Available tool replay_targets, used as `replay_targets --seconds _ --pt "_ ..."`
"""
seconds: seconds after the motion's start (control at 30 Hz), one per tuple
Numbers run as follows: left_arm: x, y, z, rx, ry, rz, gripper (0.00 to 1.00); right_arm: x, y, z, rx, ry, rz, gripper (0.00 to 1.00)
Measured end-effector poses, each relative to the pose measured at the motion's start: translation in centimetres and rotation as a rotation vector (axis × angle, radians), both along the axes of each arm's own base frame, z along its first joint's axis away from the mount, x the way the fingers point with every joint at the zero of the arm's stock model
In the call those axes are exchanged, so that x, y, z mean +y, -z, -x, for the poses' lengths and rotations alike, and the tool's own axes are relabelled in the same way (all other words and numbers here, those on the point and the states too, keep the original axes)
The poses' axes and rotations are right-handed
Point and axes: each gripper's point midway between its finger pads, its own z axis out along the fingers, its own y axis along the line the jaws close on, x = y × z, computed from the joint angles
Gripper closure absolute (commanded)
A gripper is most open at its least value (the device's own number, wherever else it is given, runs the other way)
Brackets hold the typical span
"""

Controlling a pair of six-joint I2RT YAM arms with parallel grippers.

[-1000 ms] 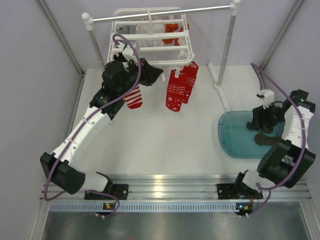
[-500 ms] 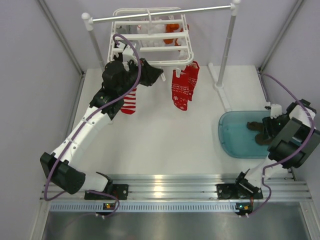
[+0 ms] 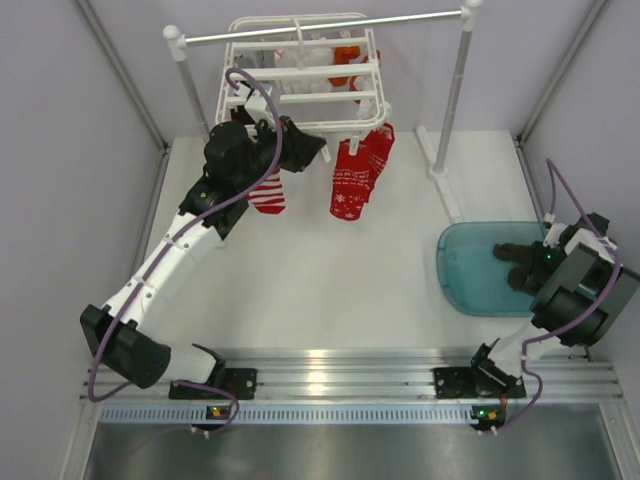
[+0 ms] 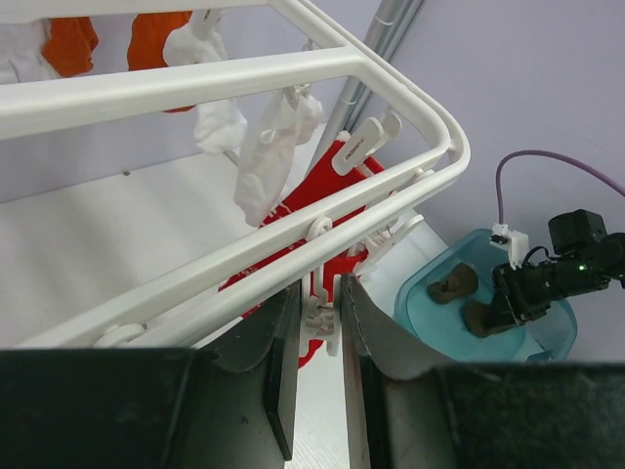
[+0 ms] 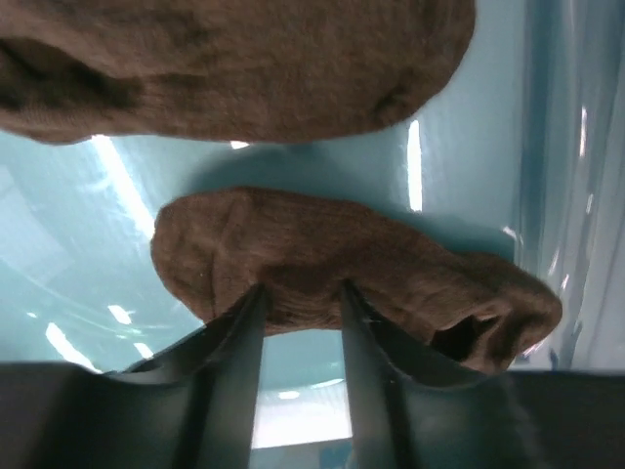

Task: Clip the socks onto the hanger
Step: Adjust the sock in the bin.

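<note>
The white counter [image 3: 330,280] carries the setup. The front rail of the hanger [image 3: 300,72] runs just above the left pincer [image 4: 318,285]. The teal tray [image 3: 460,280] sits directly under the right pincer [image 5: 300,287]. The red socks [image 3: 350,180] hang clipped just beyond the left pincer. One brown sock [image 5: 322,254] lies flat in the tray. The right pincer is closing, its fingers astride the sock's near edge. A second brown sock [image 5: 225,59] lies beyond. The left pincer is clenched on a dangling clip [image 4: 320,318].

hanger [image 4: 195,83]: smooth glossy plastic | brown socks [image 5: 293,254]: matt ribbed knit cloth | tray [image 5: 469,166]: glossy translucent plastic
</note>
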Motion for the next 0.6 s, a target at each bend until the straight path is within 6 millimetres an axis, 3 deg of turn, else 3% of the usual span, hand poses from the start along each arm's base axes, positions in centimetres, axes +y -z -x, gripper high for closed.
replay_targets --seconds 0.13,0.3,0.6 --pt "0.1 0.0 -0.1 -0.002 -0.004 -0.003 1.00 0.4 0.3 -0.8 -0.015 -0.015 -0.051 1.00" --pt "0.2 0.2 -0.2 -0.002 -0.007 -0.008 1.00 2.0 -1.5 -1.3 -0.031 -0.190 -0.155 1.00" --pt "0.4 0.7 0.1 0.003 -0.009 -0.014 1.00 4.0 -9.8 -3.2 -0.183 -0.733 -0.111 1.00"
